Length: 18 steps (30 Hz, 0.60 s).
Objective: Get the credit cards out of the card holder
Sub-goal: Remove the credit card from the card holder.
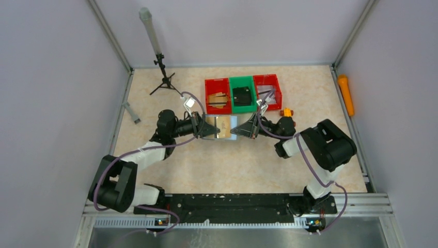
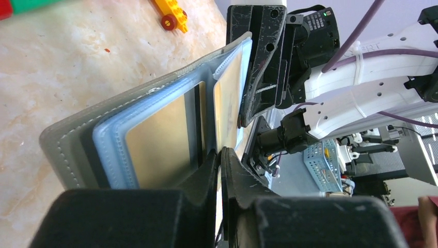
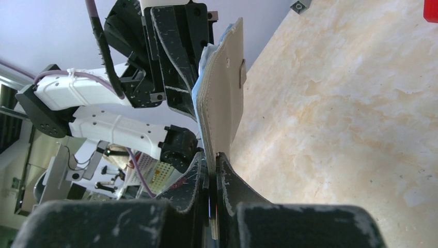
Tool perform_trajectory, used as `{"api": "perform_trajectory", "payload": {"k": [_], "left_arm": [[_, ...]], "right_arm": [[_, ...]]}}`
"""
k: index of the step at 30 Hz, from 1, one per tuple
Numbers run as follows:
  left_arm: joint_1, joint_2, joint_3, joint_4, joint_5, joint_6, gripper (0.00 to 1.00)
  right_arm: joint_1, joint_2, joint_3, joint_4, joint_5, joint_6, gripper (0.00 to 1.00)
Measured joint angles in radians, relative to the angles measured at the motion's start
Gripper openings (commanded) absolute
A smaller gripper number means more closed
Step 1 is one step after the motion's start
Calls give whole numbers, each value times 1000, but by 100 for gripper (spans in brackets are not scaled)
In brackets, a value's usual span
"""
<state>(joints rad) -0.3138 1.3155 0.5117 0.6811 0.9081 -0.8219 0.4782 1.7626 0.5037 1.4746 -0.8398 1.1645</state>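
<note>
The card holder (image 1: 221, 126) hangs open above the table between my two grippers. In the left wrist view its grey stitched cover (image 2: 72, 150) faces left, with silvery-blue pockets behind it. Gold-coloured credit cards (image 2: 160, 139) sit in those pockets, one more (image 2: 227, 98) further in. My left gripper (image 2: 220, 151) (image 1: 210, 130) is shut on a thin inner leaf at the near edge. My right gripper (image 3: 212, 155) (image 1: 235, 130) is shut on the opposite edge of the cover (image 3: 224, 98), whose small tab shows near the top.
Behind the holder stand a red bin (image 1: 207, 93), a green bin (image 1: 241, 78) holding a black boxy object, and another red bin (image 1: 279, 88). A yellow toy block (image 1: 286, 112) lies by the right arm. An orange cylinder (image 1: 346, 95) lies at the right wall, a tripod (image 1: 164, 77) at the back left.
</note>
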Motion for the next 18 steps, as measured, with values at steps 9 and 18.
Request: {"api": "perform_trajectory", "payload": {"k": [9, 18], "left_arm": [[5, 36, -19, 129, 45, -77, 2], [6, -7, -20, 34, 6, -19, 0]], "right_arm": [[-3, 0, 0, 7, -7, 30, 0], [-29, 0, -27, 7, -11, 39, 0]]}}
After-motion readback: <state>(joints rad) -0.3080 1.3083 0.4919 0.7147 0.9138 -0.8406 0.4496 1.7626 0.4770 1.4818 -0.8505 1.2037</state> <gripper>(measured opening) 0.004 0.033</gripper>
